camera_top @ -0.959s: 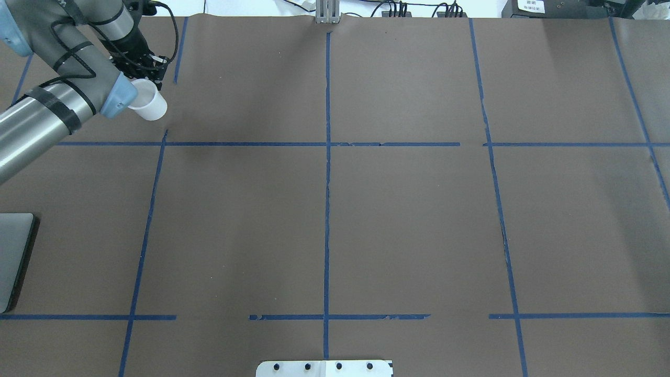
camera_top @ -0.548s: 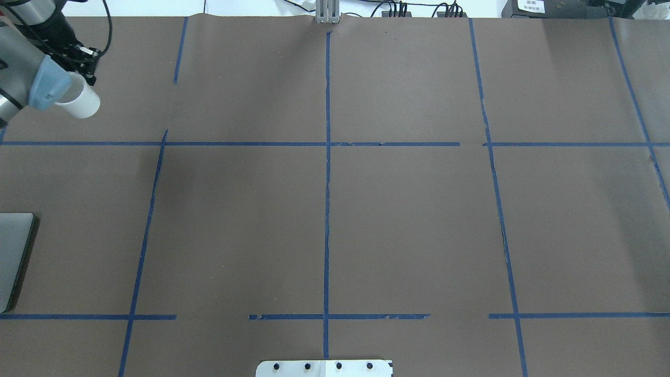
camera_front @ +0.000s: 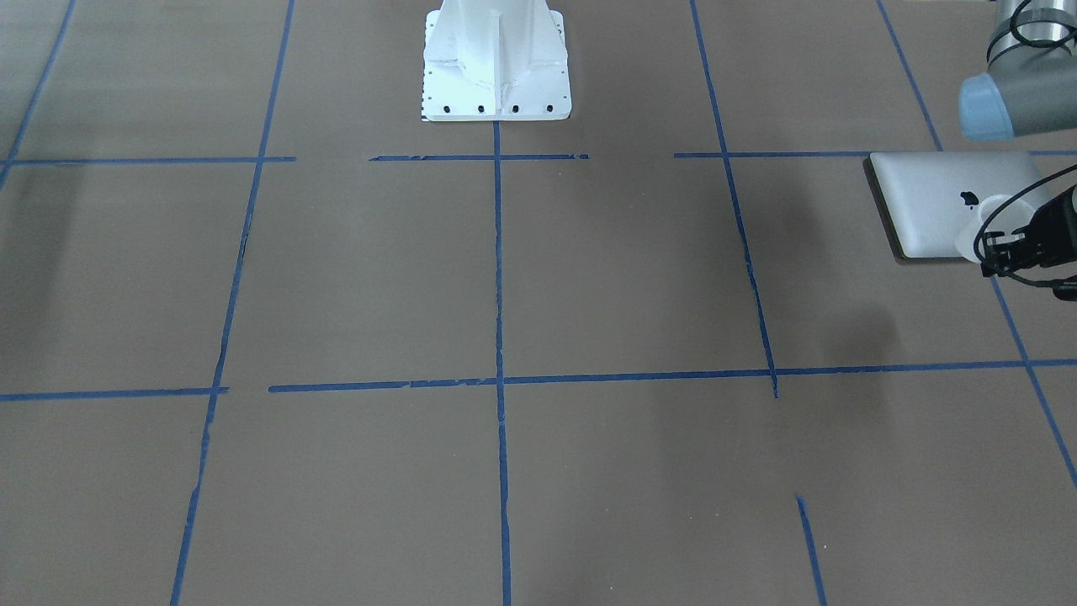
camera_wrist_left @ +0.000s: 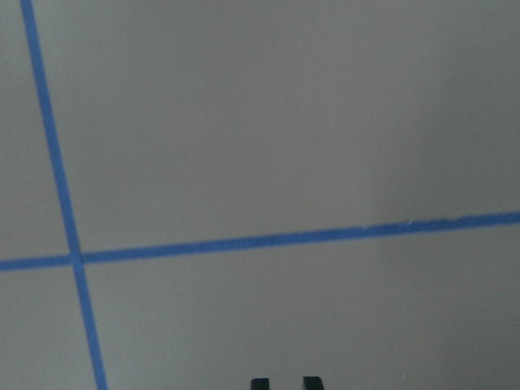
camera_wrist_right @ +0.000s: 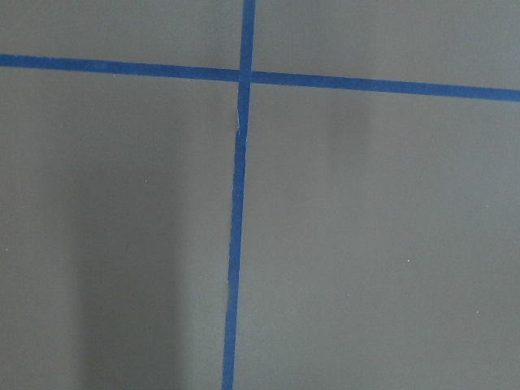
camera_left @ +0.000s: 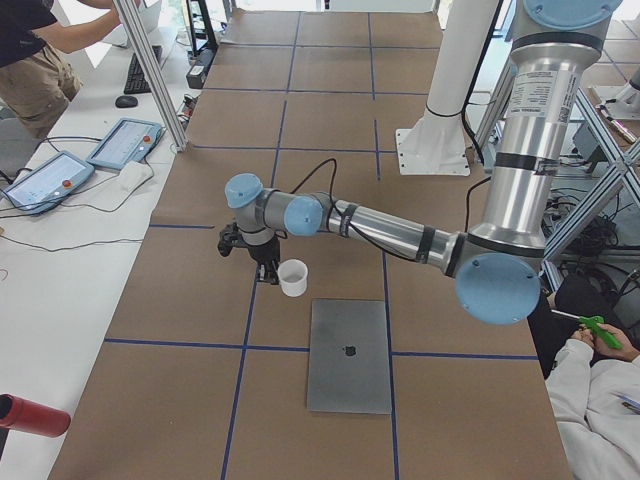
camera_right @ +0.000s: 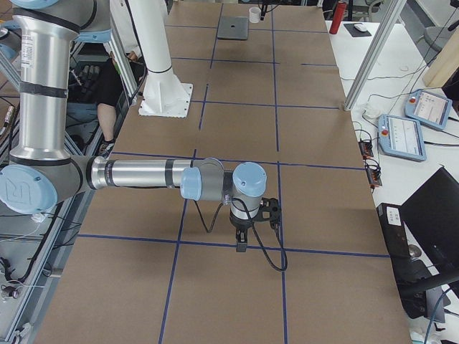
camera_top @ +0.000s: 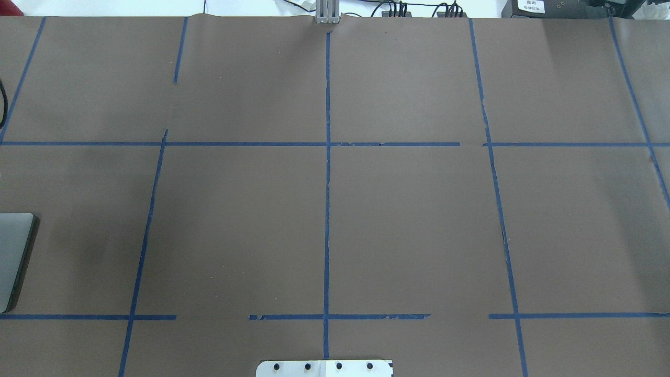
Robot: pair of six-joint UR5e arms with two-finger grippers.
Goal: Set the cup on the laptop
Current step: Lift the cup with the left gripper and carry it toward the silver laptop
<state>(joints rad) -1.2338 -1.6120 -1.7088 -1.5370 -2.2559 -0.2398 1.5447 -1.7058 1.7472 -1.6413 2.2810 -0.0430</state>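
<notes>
My left gripper point(camera_front: 1003, 249) is shut on the small white cup point(camera_front: 986, 225) and holds it in the air by the corner of the silver-grey laptop point(camera_front: 934, 202) that lies away from the robot. In the exterior left view the cup point(camera_left: 293, 277) hangs beside the gripper point(camera_left: 268, 272), just past the laptop's point(camera_left: 349, 355) far end. Only the laptop's corner point(camera_top: 13, 256) shows in the overhead view. The left wrist view shows two fingertips point(camera_wrist_left: 260, 383) close together and no cup. My right gripper point(camera_right: 242, 245) points down over bare table; I cannot tell if it is open.
Brown paper with blue tape lines point(camera_top: 327, 183) covers the table. The white robot base point(camera_front: 496, 59) stands at mid-table on the robot's side. Two tablets point(camera_left: 120, 143) and a red cylinder point(camera_left: 30, 415) lie along the operators' side. People point(camera_left: 30, 50) stand nearby.
The left arm has carried the cup leftwards and out of the overhead view, towards the laptop. The laptop has not moved.
</notes>
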